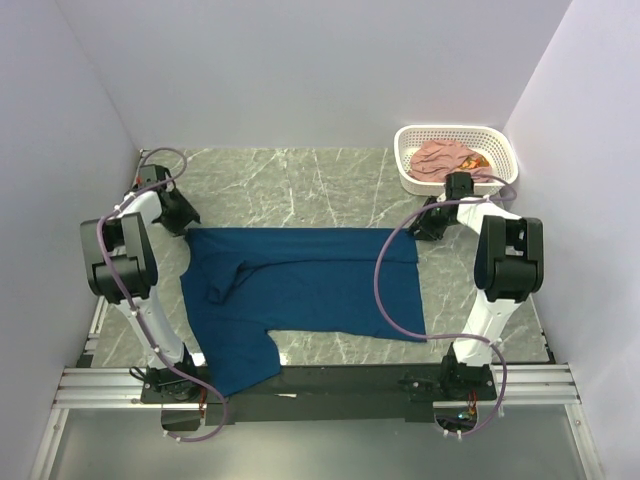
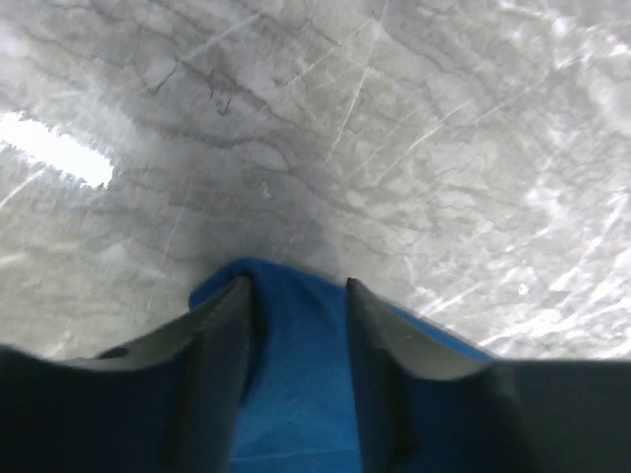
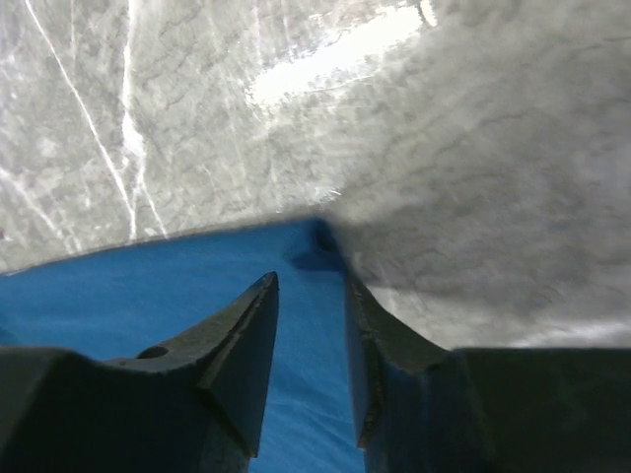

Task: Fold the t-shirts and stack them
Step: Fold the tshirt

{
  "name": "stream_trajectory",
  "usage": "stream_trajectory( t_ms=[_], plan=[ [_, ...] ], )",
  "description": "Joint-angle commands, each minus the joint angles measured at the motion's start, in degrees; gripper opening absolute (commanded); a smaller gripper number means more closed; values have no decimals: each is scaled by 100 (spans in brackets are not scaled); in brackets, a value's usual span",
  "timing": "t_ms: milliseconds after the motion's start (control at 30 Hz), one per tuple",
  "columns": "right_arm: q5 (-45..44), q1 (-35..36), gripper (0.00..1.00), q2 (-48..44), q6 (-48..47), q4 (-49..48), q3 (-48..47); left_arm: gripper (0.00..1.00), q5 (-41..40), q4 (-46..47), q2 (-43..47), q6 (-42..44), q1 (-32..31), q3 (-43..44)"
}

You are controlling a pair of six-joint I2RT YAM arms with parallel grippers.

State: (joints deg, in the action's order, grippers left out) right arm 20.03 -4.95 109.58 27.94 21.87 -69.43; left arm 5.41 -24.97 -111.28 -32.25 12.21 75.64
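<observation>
The navy blue t-shirt [image 1: 300, 285] lies flat across the middle of the table, its top part folded over, with one sleeve reaching the near edge at the left. My left gripper [image 1: 186, 224] is at its far left corner. In the left wrist view the gripper [image 2: 296, 283] is open, with blue cloth [image 2: 296, 394] lying between the fingers. My right gripper [image 1: 426, 228] is at the far right corner. In the right wrist view it [image 3: 309, 278] is open over the cloth [image 3: 148, 286]. The pink t-shirt [image 1: 440, 158] lies crumpled in the basket.
The white perforated basket [image 1: 450, 128] stands at the far right corner, just behind my right arm. White walls close in the table on three sides. The marble top [image 1: 300, 185] shows behind the shirt.
</observation>
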Motion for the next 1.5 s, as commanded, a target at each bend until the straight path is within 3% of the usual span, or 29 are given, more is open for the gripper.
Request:
stream_trajectory(
  t_ms=[0, 233, 333, 467, 533, 567, 700, 767, 900, 1167, 1467],
  plan=[
    [-377, 125, 41, -481, -175, 177, -176, 59, -128, -148, 755, 35, 54, 179],
    [-763, 1012, 48, -1456, -280, 423, 60, 89, -988, -1043, 1969, 44, -289, 31],
    [-1018, 1416, 50, -1869, -307, 511, 288, 92, -1208, -1246, 2575, 43, -657, -259],
    [-1177, 2164, 50, -2581, -281, 494, 789, 83, -1857, -1650, 3349, 105, -1884, -874],
    [-1195, 2488, 50, -2896, -263, 450, 1097, 72, -1991, -1817, 3674, 87, -2396, -1146],
    [-1186, 2568, 50, -2994, -281, 424, 1203, 70, -2000, -1923, 3806, 35, -2868, -1235],
    [-1168, 2692, 49, -3399, -290, 266, 1826, 53, -1938, -2082, 3930, -308, -3856, -1604],
    [-1203, 2692, 49, -3575, -325, 204, 1976, 49, -1965, -2003, 3791, -422, -4355, -1762],
    [-1134, 2692, 49, -3829, -377, 195, 2214, 48, -2270, -1915, 3158, -370, -4701, -1789],
    [-1080, 2701, 49, -4260, -491, 397, 2408, 44, -2747, -1450, 2113, -80, -4578, -1772],
    [-1239, 2692, 49, -4428, -597, 476, 2662, 43, -3388, -1607, 1382, -44, -4429, -1631]
  ],
)
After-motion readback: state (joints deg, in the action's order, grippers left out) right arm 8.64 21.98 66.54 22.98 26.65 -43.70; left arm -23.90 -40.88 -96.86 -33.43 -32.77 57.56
